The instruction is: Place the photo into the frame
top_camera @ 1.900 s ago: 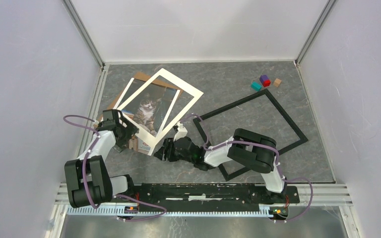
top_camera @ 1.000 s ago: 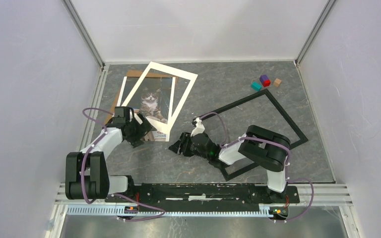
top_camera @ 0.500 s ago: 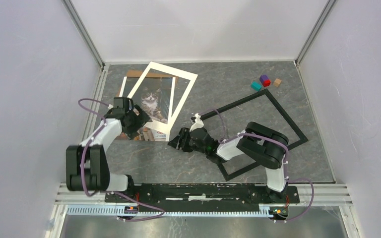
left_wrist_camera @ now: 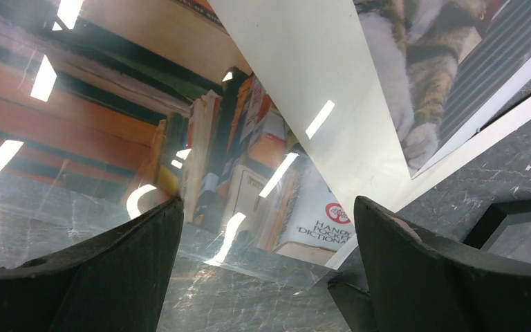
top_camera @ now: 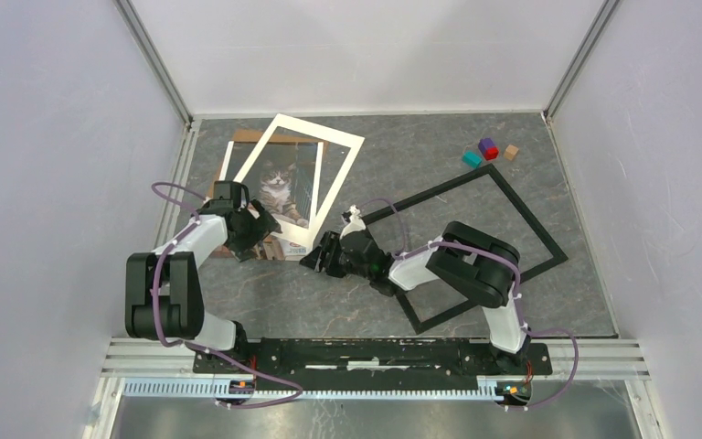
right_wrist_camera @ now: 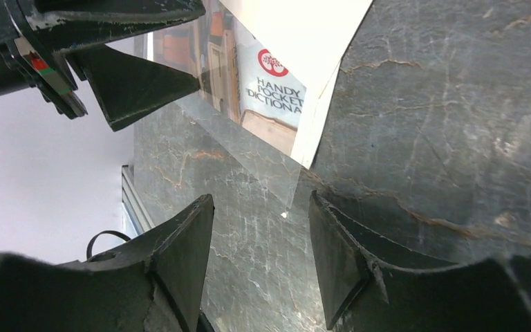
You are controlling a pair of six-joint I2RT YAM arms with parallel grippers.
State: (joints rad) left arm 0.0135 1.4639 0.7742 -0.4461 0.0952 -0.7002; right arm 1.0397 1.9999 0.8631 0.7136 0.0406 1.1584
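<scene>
The cat photo lies at the back left under a white mat, on a brown backing board. The black frame lies empty at the right. My left gripper is open at the pile's near edge. In the left wrist view its jaws stand either side of a clear sheet that overlaps the photo. My right gripper is open and empty. In the right wrist view the clear sheet's corner lies just ahead of its jaws.
Small coloured blocks sit at the back right. Grey walls close in the marbled table on three sides. The right arm reaches across the frame's near left corner.
The mat, photo and board have swung from a tilted heap to lie further back. My left gripper moved up to their near edge. My right gripper moved forward and slightly right.
</scene>
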